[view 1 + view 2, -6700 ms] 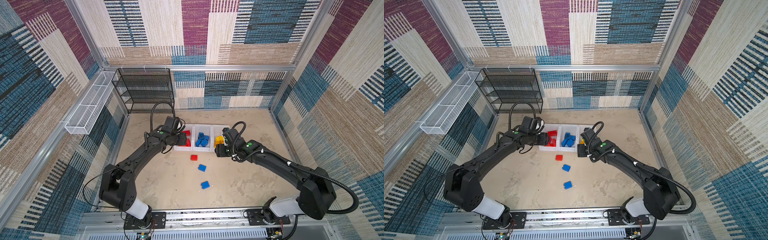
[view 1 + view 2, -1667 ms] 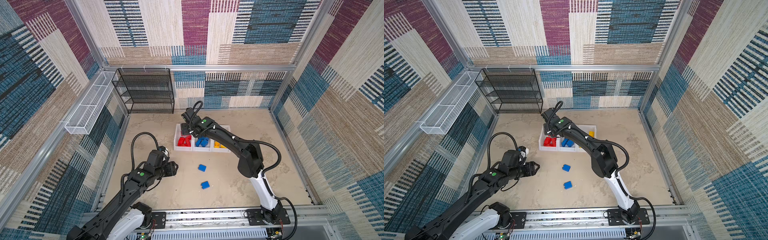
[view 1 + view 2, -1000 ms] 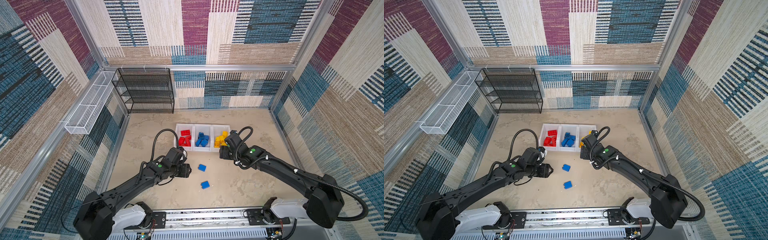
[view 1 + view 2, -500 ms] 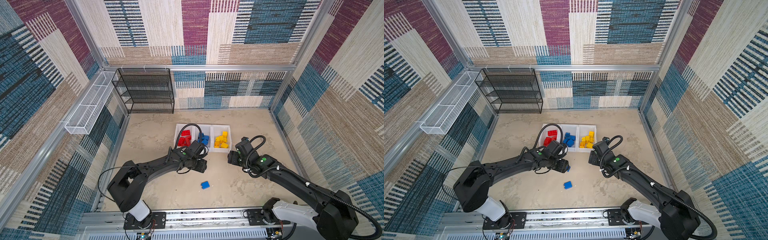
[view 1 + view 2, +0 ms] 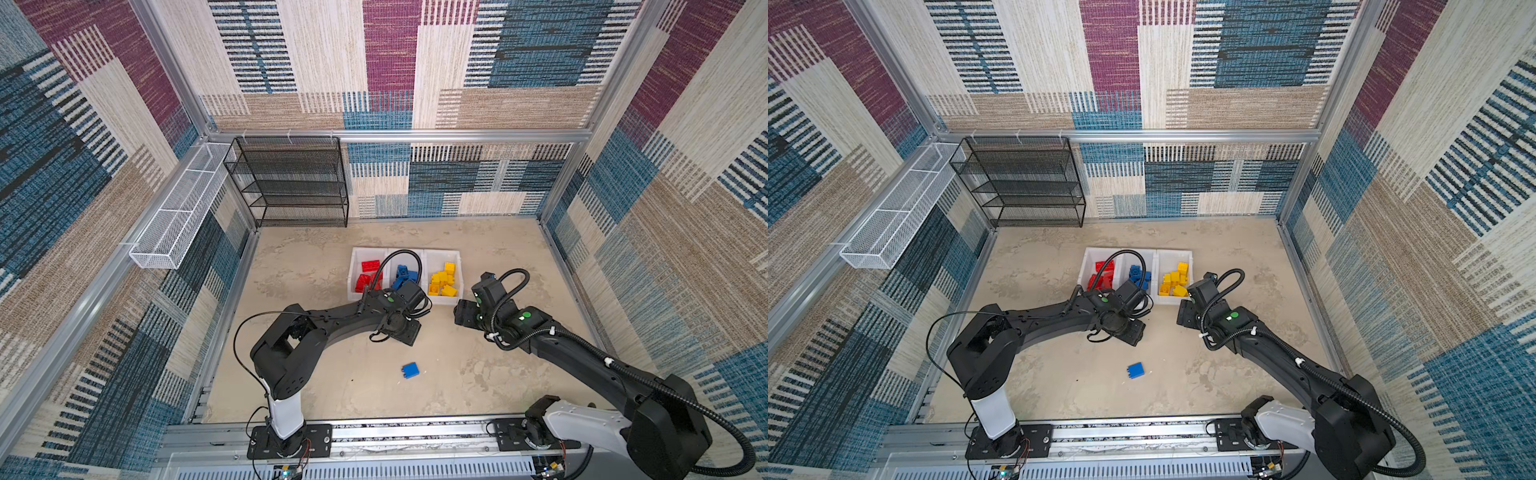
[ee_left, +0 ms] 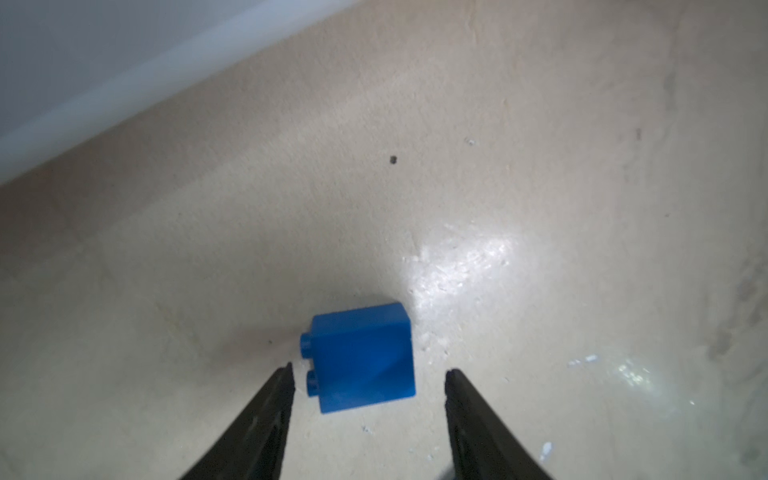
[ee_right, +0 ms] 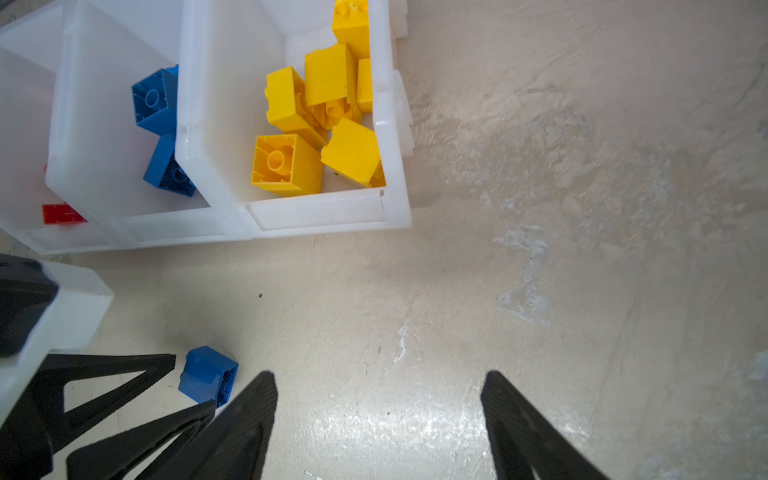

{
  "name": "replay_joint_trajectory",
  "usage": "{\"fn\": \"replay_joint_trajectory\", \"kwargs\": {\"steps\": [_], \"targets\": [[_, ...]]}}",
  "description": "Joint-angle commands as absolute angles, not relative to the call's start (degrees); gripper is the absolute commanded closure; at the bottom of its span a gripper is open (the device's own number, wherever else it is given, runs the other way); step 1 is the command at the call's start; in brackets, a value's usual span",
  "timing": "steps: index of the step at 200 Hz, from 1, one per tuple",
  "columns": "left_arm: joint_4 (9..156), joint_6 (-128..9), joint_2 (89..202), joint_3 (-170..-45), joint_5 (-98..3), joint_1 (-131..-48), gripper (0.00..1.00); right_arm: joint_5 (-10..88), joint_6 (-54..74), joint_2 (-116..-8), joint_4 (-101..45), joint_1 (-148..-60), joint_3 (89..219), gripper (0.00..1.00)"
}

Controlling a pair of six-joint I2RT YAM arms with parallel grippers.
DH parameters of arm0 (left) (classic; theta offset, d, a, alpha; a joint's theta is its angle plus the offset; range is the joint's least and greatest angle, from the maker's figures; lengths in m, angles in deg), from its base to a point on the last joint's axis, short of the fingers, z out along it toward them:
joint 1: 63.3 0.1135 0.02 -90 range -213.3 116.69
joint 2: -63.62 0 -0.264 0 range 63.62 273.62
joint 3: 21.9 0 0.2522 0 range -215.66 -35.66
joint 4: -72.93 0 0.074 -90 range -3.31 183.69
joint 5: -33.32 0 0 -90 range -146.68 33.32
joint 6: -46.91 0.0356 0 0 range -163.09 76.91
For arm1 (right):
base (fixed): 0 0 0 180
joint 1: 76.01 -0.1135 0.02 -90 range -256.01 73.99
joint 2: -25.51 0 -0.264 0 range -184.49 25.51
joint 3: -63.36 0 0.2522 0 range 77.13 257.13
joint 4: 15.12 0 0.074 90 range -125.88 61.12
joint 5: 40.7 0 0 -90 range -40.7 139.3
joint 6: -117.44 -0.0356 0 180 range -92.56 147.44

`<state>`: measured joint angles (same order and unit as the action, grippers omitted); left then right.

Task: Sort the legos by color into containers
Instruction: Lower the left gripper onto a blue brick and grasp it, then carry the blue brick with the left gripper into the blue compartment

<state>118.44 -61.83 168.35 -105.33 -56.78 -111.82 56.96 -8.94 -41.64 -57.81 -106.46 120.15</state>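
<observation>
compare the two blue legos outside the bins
The blue lego by the bins lies on its side between the left gripper's open fingers; the blue lego nearer the rail lies alone, no gripper around it. The first is hidden under the gripper in both top views; the second shows plainly. Both are blue, on the table.

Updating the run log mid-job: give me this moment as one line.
left gripper: open, straddling blue brick | right gripper: open, empty | second blue brick: loose, unsorted | containers: red, blue, yellow kept separate
</observation>
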Motion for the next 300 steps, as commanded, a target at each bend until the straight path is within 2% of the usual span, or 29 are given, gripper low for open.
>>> {"fn": "replay_joint_trajectory", "kwargs": {"steps": [1, 96, 130, 186, 217, 262, 300], "targets": [[120.4, -59.5, 169.1, -106.4, -59.3, -111.9, 0.38, 56.0, -8.9, -41.9, -55.2, -106.5, 120.1, 0.20], [120.4, -59.2, 172.5, -108.4, -58.2, -112.3, 0.37, 56.3, -9.1, -40.9, -56.0, -106.4, 119.8, 0.19], [120.4, -59.3, 173.9, -108.8, -58.1, -112.6, 0.42, 56.5, -9.2, -40.7, -56.5, -106.3, 119.6, 0.19], [120.7, -59.0, 174.4, -109.2, -58.6, -112.8, 0.56, 57.2, -9.4, -39.0, -57.9, -106.3, 119.6, 0.20], [121.4, -58.9, 173.4, -110.9, -58.3, -112.9, 0.57, 57.5, -9.7, -37.6, -58.7, -106.3, 119.5, 0.20], [124.6, -55.9, 173.2, -122.2, -58.3, -110.1, 0.56, 58.5, -9.7, -35.7, -61.4, -106.3, 120.8, 0.20], [127.5, -51.5, 178.8, -135.7, -59.5, -104.8, 0.55, 59.2, -10.5, -32.6, -63.1, -106.3, 120.5, 0.20]]}}
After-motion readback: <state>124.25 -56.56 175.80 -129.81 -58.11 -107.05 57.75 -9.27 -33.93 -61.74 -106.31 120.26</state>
